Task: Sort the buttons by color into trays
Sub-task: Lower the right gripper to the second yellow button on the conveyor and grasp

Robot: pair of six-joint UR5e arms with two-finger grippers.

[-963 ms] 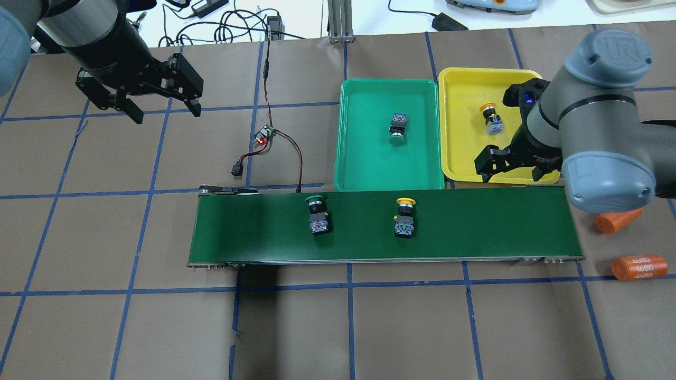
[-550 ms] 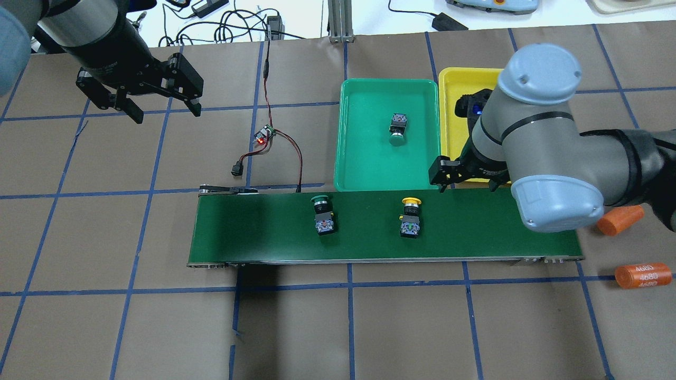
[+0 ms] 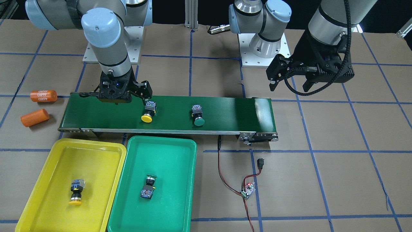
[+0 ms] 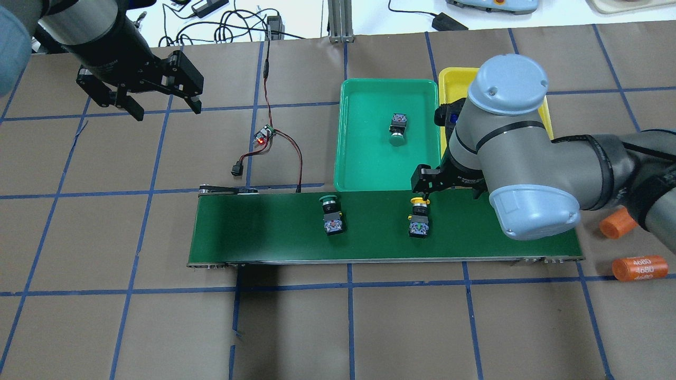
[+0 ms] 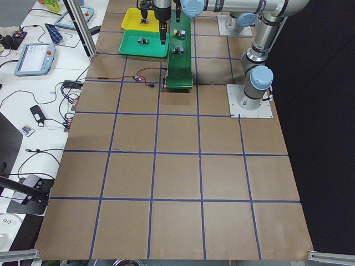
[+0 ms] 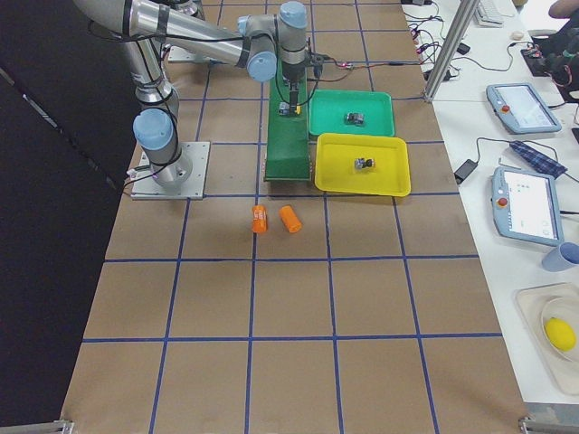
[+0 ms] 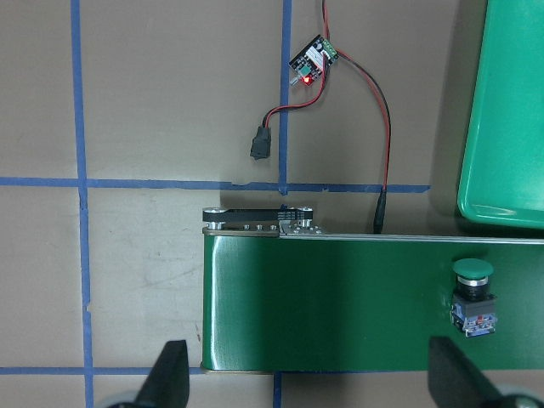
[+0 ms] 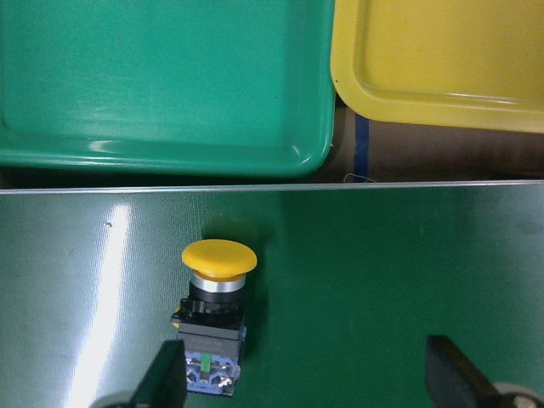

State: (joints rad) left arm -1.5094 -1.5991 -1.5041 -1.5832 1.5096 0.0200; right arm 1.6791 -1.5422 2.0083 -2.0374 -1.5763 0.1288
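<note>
Black right hand (image 8: 306,378): jaws wide and holding nothing, low over the belt (image 4: 264,232) on its tray side.
Finger (image 8: 161,378): in the wrist view one tip is just beside the button's body; the other is well off to the far side.
Yellow button (image 8: 217,314): lies on its side on the belt, cap toward the trays. It sits off-centre in the hand's opening rather than midway.
Step in hand: most likely the approach to pick up this button.
Doing it well: slide the hand along the belt until the black body is midway between the fingers, then go down. Close on the blocky body, not the round cap, which would probably slip. The near finger could clip the body on the way down. If the belt is running, aim a little ahead of the button.
Yellow tray (image 3: 64,141): just past the belt's edge, a short carry. A second yellow button (image 3: 76,191) lies in it.
Green button (image 4: 331,214): on the belt, well apart from the yellow one, also on its side.
Green tray (image 4: 391,82): beside the yellow tray, with a second green button (image 4: 397,129) inside.
Left hand (image 4: 165,105): jaws wide, empty, held high over the belt's end.
Progress: about half, with two sorted and two on the belt.
</note>
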